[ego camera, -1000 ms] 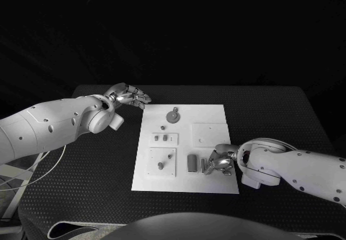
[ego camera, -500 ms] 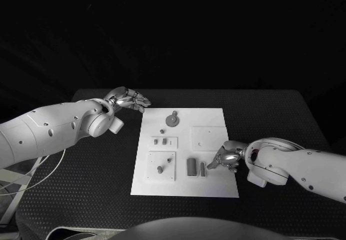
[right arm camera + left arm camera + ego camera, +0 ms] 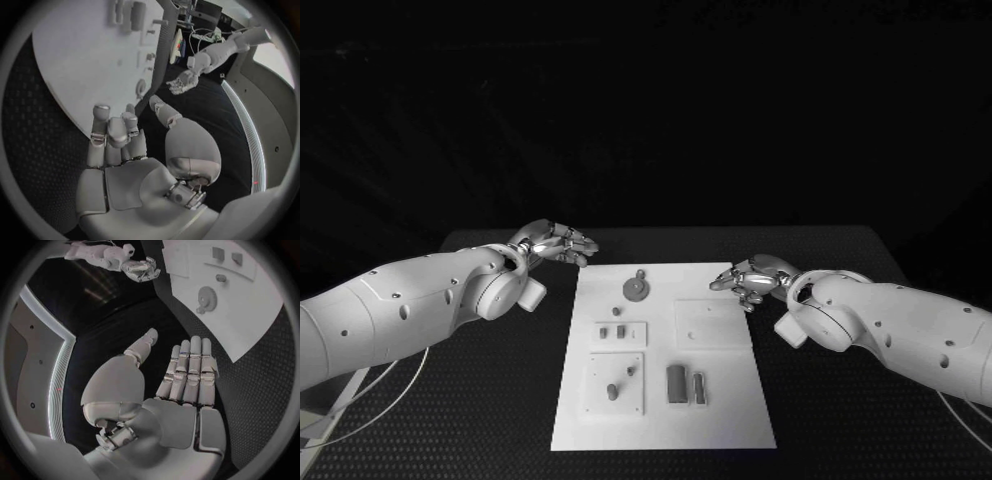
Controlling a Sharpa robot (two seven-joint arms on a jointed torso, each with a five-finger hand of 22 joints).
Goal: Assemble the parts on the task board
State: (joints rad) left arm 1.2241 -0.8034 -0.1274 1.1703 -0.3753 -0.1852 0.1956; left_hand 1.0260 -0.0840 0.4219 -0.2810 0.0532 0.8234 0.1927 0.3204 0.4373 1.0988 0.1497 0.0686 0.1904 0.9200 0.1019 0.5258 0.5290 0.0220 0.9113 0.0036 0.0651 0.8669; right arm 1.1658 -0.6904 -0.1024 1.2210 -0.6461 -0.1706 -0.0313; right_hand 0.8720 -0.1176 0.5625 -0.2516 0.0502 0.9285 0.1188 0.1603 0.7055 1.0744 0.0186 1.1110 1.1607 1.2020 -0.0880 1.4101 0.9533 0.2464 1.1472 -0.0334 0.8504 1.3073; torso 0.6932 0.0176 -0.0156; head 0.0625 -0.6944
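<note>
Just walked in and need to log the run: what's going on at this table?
A two-armed robot is set to assemble small parts on a white task board on the black table. At this moment neither hand holds anything: the left hand hovers off the board's far left corner, the right hand at its far right edge. A round part and two upright blocks sit on the board untouched.

White plate, grey pieces, black ground

The task board (image 3: pixel 733 400) is white, its parts (image 3: pixel 676 382) grey; the surface (image 3: pixel 848 400) is black and finely dotted; each hand (image 3: pixel 561 243) silver.
</note>
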